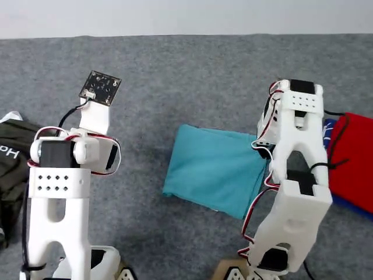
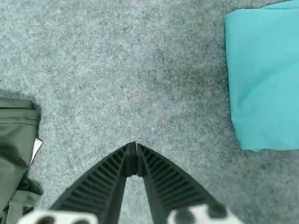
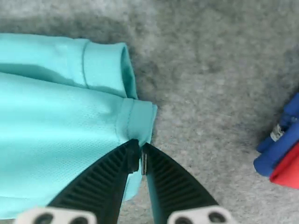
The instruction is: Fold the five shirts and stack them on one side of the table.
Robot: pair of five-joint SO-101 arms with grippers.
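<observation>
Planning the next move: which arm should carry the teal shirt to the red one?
Right. Right gripper pinches the teal shirt at its edge, near the red shirt; left gripper hangs over bare carpet.

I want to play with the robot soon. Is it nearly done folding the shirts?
Not yet. A red cloth shirt lies on a blue one at the far right, looking stacked. The flat teal shirt looks folded mid-table, with the right gripper shut at its hem. The left gripper is shut over bare carpet. A rumpled dark shirt waits unfolded.
</observation>
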